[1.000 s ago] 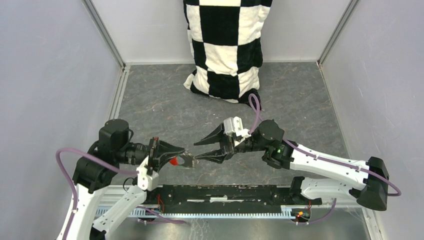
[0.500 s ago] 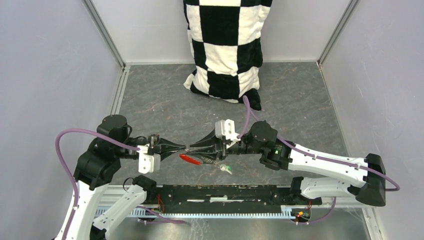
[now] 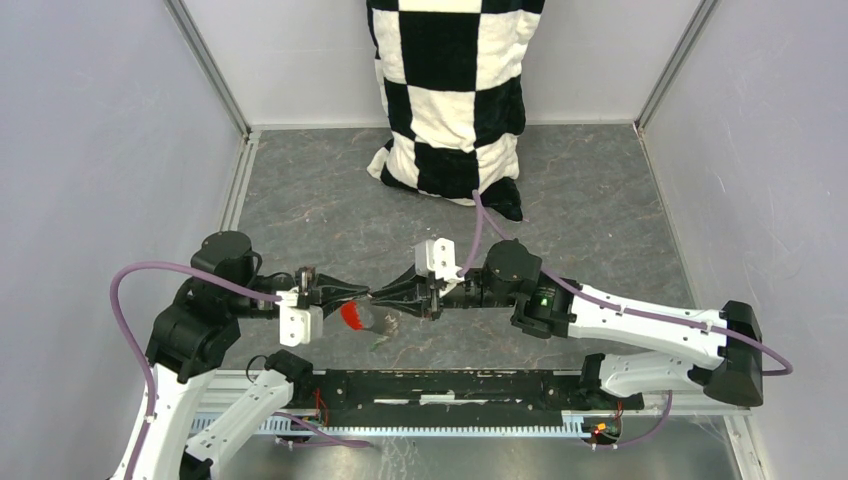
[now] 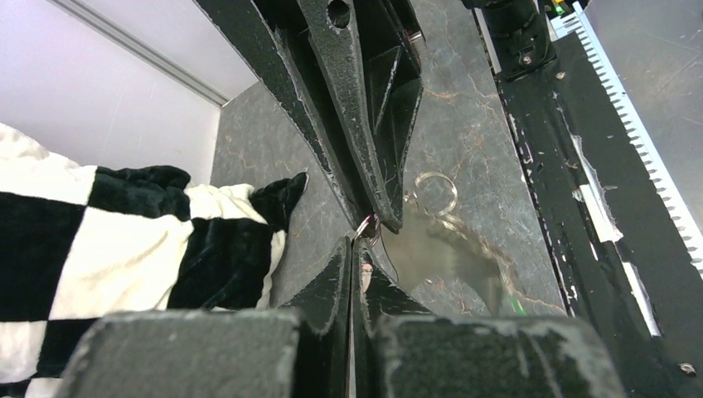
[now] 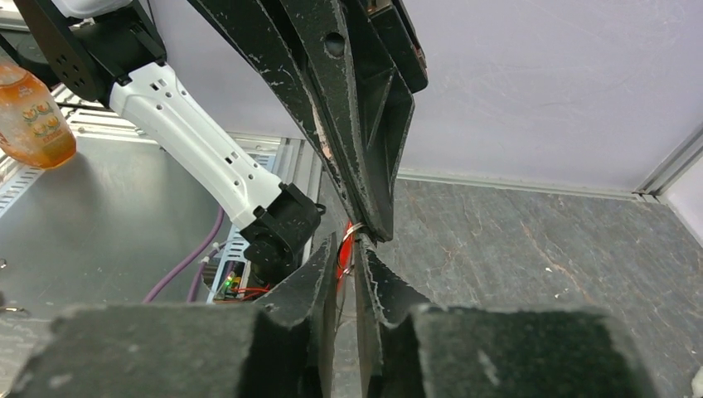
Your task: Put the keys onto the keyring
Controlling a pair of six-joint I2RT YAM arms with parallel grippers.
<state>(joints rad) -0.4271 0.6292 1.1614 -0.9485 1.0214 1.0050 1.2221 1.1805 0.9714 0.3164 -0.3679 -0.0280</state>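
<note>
My left gripper (image 3: pixel 366 297) and right gripper (image 3: pixel 377 297) meet tip to tip above the near middle of the table. The left is shut and the right nearly shut on the keyring, whose thin silvery ring (image 4: pixel 366 224) sits between the two sets of tips. In the right wrist view the ring (image 5: pixel 354 228) and the red tag (image 5: pixel 344 253) lie in the narrow slit between my right gripper's (image 5: pixel 348 247) fingers. My left gripper (image 4: pixel 352 242) is pressed fully shut. The red tag (image 3: pixel 351 315) hangs below the tips. The green key (image 3: pixel 379 342) dangles blurred under it. I cannot make out the black key.
A black-and-white checkered cushion (image 3: pixel 450 90) stands at the back wall; it also shows in the left wrist view (image 4: pixel 99 240). The black base rail (image 3: pixel 450 385) runs along the near edge. Grey walls close in on both sides. An orange bottle (image 5: pixel 29 108) shows off-table.
My right gripper, open a second ago, has nearly shut and met my left gripper's tips. The right one has shifted a little left. The red tag and green key have swung left beneath them.
</note>
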